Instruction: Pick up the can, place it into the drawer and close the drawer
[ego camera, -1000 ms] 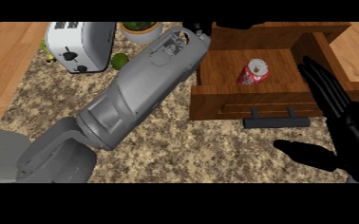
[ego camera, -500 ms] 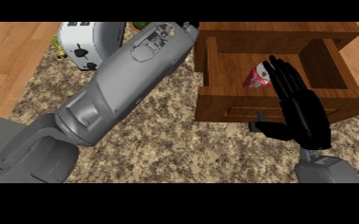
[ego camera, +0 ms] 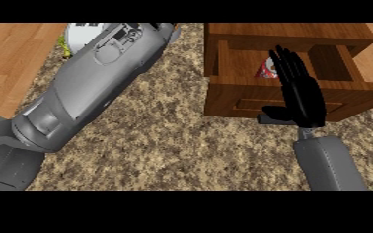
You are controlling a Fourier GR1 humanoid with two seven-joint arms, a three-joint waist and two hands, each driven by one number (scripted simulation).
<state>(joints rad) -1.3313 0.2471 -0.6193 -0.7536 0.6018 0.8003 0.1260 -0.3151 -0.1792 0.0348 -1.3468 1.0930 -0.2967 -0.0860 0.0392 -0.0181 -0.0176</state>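
Head view: our grey left forearm point(ego camera: 94, 84) still spans the speckled stone worktop point(ego camera: 167, 143). Right hand point(ego camera: 299, 91), fingers straight and together, has moved over the open wooden drawer point(ego camera: 233, 96). Red can point(ego camera: 265, 70) lies inside; closing comes next.

can point(ego camera: 265, 70): red and white print, nothing I can actually read
anywhere else: no readable text or numbers
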